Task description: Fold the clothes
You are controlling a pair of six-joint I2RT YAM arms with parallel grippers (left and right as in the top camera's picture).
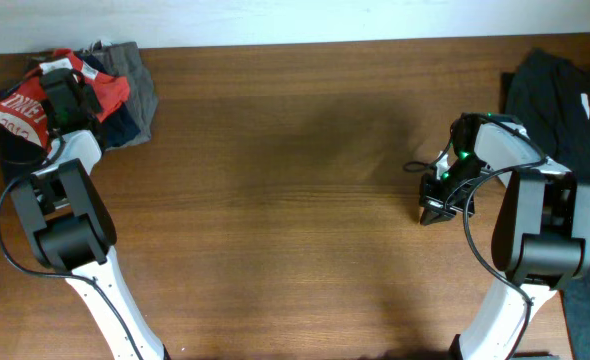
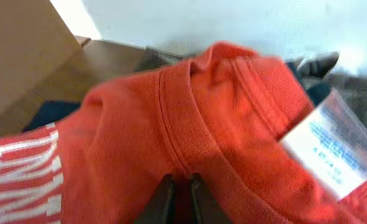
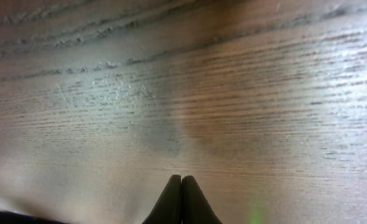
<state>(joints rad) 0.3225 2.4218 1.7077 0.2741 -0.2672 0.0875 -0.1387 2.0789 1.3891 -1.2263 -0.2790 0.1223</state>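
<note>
A pile of clothes (image 1: 115, 85) lies at the table's far left corner, with a red shirt (image 1: 35, 100) with white lettering on top and grey and dark garments under it. My left gripper (image 1: 60, 100) is over the pile. In the left wrist view its jaws (image 2: 182, 182) are shut on a fold of the red shirt (image 2: 140, 124) near the collar, by a white care label (image 2: 336, 146). My right gripper (image 1: 437, 208) is shut and empty, just above bare wood at the right; its closed tips (image 3: 181, 180) show in the right wrist view.
A dark garment (image 1: 565, 85) lies at the table's far right edge and hangs down past it. A cardboard box (image 2: 22, 50) stands left of the pile in the left wrist view. The brown wooden table (image 1: 295, 200) spreads between the two arms.
</note>
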